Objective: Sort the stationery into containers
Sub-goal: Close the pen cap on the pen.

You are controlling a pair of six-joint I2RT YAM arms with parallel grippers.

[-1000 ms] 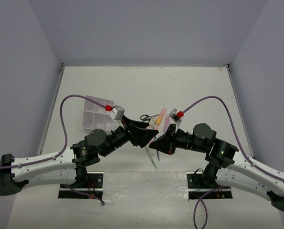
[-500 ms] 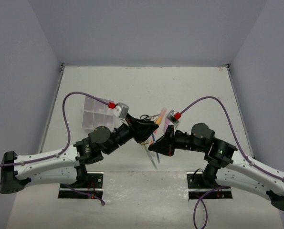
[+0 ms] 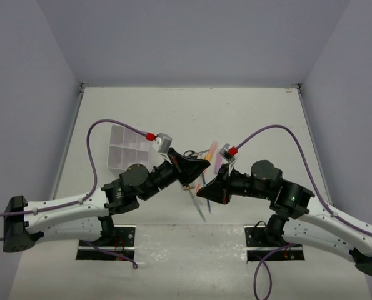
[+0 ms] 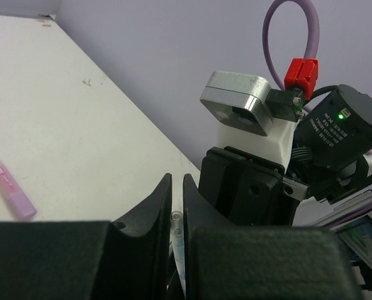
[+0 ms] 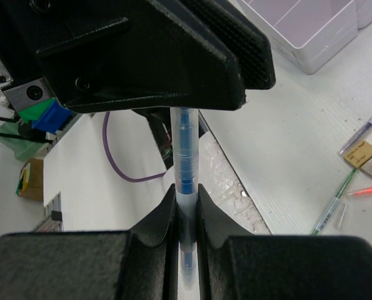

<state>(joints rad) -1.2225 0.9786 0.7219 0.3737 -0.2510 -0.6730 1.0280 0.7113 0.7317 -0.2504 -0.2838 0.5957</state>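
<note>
A clear pen with a blue core [image 5: 185,150] is held in the air between both arms. My right gripper [image 5: 186,201] is shut on its lower part, and the left gripper [image 4: 177,187] is shut on its other end [image 4: 176,220]. From above, the left gripper [image 3: 200,167] and the right gripper [image 3: 205,190] meet over the stationery pile. Black scissors [image 3: 190,153], an orange marker [image 3: 207,157] and a pink marker [image 3: 219,159] lie behind them. The clear organiser box [image 3: 124,150] sits to the left. A lilac bar [image 4: 10,188] lies on the table.
A thin grey pen [image 3: 197,206] lies on the table below the grippers. On the table in the right wrist view are a tan eraser [image 5: 361,153], a green pen [image 5: 331,202] and a corner of the organiser box [image 5: 311,25]. Purple cables arch over both arms.
The left arm has swung right to the right gripper, and its jaws have gone from wide apart to shut on the pen. The right gripper has kept its grip.
</note>
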